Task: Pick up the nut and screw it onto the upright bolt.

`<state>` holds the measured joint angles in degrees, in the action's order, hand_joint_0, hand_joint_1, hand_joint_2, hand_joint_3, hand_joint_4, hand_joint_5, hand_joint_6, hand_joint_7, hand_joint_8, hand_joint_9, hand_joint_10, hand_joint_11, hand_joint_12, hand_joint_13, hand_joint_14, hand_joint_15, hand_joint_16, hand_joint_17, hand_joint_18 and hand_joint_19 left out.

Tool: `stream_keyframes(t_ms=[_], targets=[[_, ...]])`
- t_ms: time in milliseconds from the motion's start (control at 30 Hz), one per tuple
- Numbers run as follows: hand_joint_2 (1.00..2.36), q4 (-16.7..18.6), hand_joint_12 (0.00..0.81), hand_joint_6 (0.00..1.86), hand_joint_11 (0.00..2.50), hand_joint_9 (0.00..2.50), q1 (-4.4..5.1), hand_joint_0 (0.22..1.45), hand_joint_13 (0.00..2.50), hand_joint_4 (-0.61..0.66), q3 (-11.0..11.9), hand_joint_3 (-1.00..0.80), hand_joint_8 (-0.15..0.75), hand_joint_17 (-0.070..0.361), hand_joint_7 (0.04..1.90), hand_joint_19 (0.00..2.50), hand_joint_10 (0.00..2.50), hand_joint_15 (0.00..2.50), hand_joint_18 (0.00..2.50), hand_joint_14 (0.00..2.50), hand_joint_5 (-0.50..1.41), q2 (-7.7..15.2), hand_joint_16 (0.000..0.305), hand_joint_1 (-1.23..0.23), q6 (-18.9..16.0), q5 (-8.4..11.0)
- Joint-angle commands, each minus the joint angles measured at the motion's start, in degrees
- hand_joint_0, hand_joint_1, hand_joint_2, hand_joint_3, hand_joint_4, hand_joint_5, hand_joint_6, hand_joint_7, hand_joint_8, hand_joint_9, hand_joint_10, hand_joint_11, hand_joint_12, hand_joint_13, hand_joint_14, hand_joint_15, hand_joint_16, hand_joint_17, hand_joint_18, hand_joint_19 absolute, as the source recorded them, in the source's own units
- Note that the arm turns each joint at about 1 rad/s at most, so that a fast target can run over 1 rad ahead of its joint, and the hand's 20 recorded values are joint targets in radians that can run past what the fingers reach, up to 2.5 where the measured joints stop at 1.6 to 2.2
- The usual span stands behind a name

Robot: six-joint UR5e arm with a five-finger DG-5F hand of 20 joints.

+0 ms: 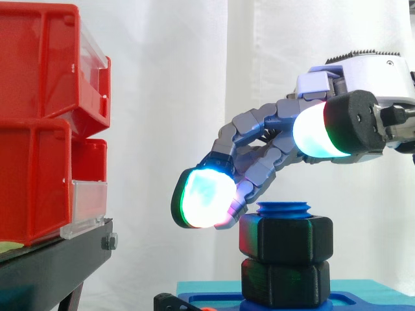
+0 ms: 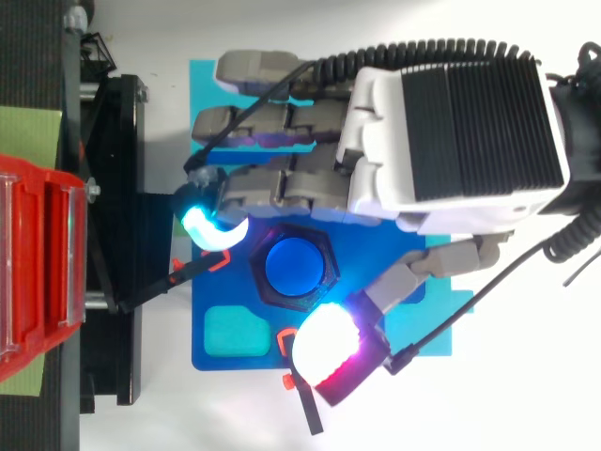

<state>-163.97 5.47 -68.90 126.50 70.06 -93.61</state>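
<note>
One blue bolt [image 1: 283,208] standing upright, one black nut [image 1: 286,237] sitting near its top above a second hex [image 1: 285,282]. Hand [image 2: 451,132] is hovering open-fingered (thumb pad [image 1: 318,129] raised clear), one fingertip [image 1: 204,197] just beside the nut's upper left edge; free room lying toward the red bins [image 1: 39,123]

Lab test cell around my robot hand [image 2: 451,141]: plain white curtain [image 1: 194,97], stacked red plastic storage bins [image 1: 45,123] on black metal stand [image 1: 58,259], blue fixture plate [image 2: 216,362] below.

A white table [image 2: 526,404] carries a black stand [image 2: 113,141] and a teal mat [image 2: 199,85]. A blue plate [image 2: 225,293] (with one teal recess) lies on the mat.
</note>
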Motion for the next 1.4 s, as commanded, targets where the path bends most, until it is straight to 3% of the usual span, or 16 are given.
stream_keyframes(t_ms=[0,500,833,1367], targets=[[1.0,-0.65,0.333,0.5,0.0,0.69,0.77,0.44,0.26,0.21,0.0,-0.5,0.239,0.095,0.79,0.0,0.0,0.0,0.0,0.0,-0.07,-0.03,0.042,-0.33,-0.28,1.41],[1.0,-0.82,0.331,0.5,0.0,0.76,1.83,0.45,0.33,0.23,0.0,-0.5,0.258,0.092,0.92,0.0,0.0,0.0,0.0,0.0,-0.05,-0.03,0.041,-0.33,-0.45,2.12],[1.0,-1.44,0.304,0.5,0.0,0.89,1.83,0.46,0.43,0.24,-0.09,-0.5,0.276,0.08,1.02,0.0,0.0,0.0,0.1,0.0,-0.03,-0.03,0.036,-0.32,-0.45,2.12],[1.0,-1.44,0.285,0.5,0.0,1.09,0.42,0.47,0.56,0.21,-0.09,-0.5,0.29,0.072,1.16,0.0,0.0,0.0,0.22,0.0,0.01,-0.03,0.032,-0.32,-0.45,1.59]])
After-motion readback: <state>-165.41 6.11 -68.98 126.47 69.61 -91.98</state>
